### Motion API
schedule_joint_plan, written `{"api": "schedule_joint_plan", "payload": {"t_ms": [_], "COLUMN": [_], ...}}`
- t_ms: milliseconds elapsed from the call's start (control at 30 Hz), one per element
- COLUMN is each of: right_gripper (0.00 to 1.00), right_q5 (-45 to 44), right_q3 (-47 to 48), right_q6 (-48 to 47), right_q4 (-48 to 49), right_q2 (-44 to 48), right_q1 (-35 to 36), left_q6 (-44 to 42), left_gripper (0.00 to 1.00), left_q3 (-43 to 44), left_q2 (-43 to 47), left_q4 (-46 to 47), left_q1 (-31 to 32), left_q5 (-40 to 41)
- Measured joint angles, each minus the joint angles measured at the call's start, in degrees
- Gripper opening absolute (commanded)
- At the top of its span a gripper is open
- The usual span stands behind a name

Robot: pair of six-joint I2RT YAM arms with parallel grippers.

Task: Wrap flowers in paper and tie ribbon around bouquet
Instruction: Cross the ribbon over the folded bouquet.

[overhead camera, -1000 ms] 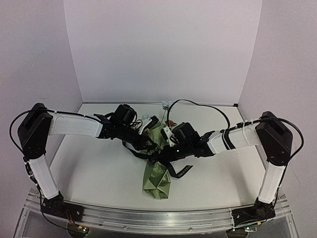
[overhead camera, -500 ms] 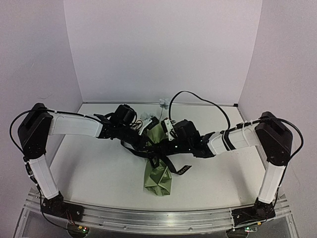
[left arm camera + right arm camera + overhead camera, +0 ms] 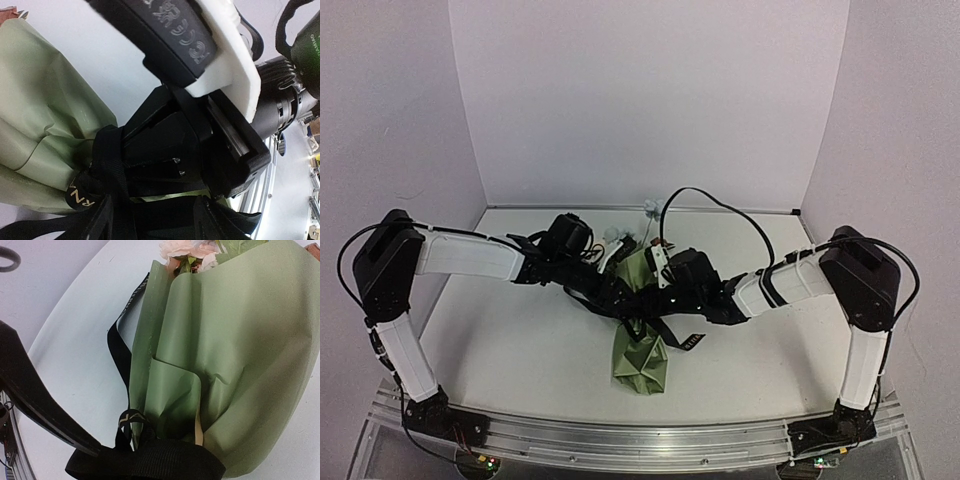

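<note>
Wrapping's done: the bouquet lies mid-way across the bench, blooms toward 12 o'clock, the ribbon looped round its waist. The knot looks unfinished. The right pincer is clenched by the loop; the left pincer, at its 9 o'clock, is impossible to tell.

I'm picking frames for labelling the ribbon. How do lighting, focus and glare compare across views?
Top external: even, soft light, but the black ribbon merges with the dark arm ends over the bouquet. Left wrist: black parts fill the frame, soft and underexposed; the lower right is washed out. Right wrist: the paper is crisp with gentle fold shadows; the dark bar lower left is blurred.
</note>
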State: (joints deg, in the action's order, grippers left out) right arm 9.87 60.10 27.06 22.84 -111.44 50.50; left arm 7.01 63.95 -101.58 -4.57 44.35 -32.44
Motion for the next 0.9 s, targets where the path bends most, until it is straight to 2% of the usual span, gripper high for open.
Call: {"api": "schedule_joint_plan", "payload": {"t_ms": [200, 300, 567, 700, 900], "right_gripper": [0.0, 0.0, 0.0, 0.0, 0.0], "right_q5": [0.0, 0.0, 0.02, 0.04, 0.32], "right_q3": [0.0, 0.0, 0.0, 0.0, 0.0], "right_q6": [-0.03, -0.06, -0.59, -1.03, -1.39], "right_q4": [0.78, 1.1, 1.86, 2.2, 3.04], "right_q2": [0.0, 0.0, 0.0, 0.0, 0.0], "right_q1": [0.0, 0.0, 0.0, 0.0, 0.0], "left_q6": [5.05, 7.77, 17.16, 20.59, 23.12], "left_gripper": [0.72, 0.73, 0.64, 0.64, 0.61], "left_q3": [-2.37, -3.52, -4.11, -3.53, -2.41], "left_q2": [3.85, 6.8, 10.34, 7.79, 2.38], "left_q4": [2.47, 4.22, 4.94, 3.18, 1.45], "left_q1": [-0.19, -0.68, -5.48, -8.01, -7.88], "left_q5": [2.44, 4.08, 10.28, 10.2, 6.5]}}
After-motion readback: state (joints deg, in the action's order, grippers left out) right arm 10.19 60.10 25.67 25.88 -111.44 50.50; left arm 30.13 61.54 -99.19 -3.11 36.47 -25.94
